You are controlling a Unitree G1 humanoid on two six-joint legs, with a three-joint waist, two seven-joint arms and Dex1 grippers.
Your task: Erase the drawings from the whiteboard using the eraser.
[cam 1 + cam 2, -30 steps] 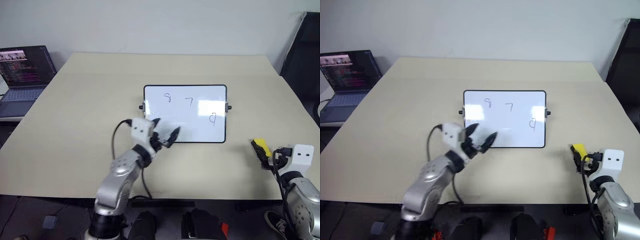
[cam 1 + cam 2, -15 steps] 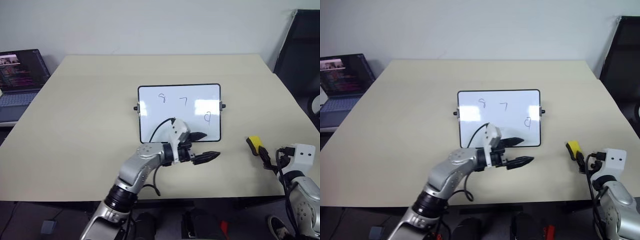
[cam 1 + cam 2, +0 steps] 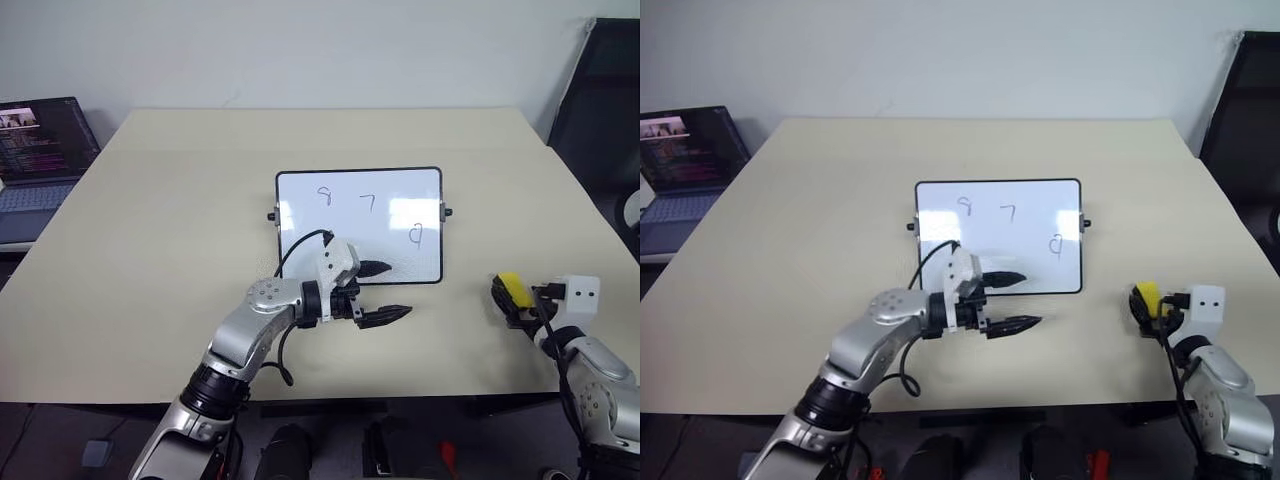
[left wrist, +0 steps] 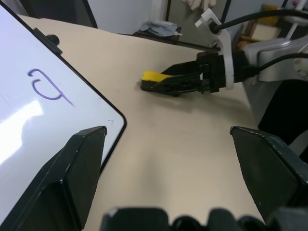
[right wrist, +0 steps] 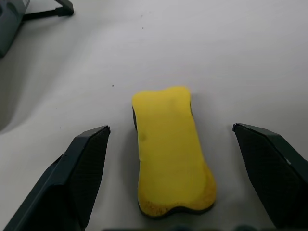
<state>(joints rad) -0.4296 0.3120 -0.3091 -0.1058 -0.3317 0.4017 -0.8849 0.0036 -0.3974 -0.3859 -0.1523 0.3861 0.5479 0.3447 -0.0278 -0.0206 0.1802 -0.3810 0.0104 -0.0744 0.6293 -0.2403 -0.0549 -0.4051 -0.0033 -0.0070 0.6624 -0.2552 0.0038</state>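
The whiteboard (image 3: 350,238) stands mid-table, black-framed, bearing three small dark drawings: a 9 (image 3: 323,195), a 7 (image 3: 368,202) and another 9 (image 3: 415,235). The yellow eraser (image 3: 511,287) rests on the table to the board's right. My right gripper (image 5: 172,128) is open, one finger on each side of the eraser (image 5: 171,149), apart from it. My left gripper (image 3: 393,290) is open and empty, pointing right in front of the board's lower edge. The left wrist view shows the board's corner (image 4: 72,120), the eraser (image 4: 153,76) and the right gripper (image 4: 180,82).
The beige table (image 3: 170,210) extends widely around the board. An open laptop (image 3: 40,150) sits off its left edge. A dark chair (image 3: 600,100) stands at the far right. The table's near edge runs just below both arms.
My left gripper has swung from pointing at the board to pointing right, then drawn back a little. My right gripper has advanced until its fingers flank the eraser. The camera also shifted.
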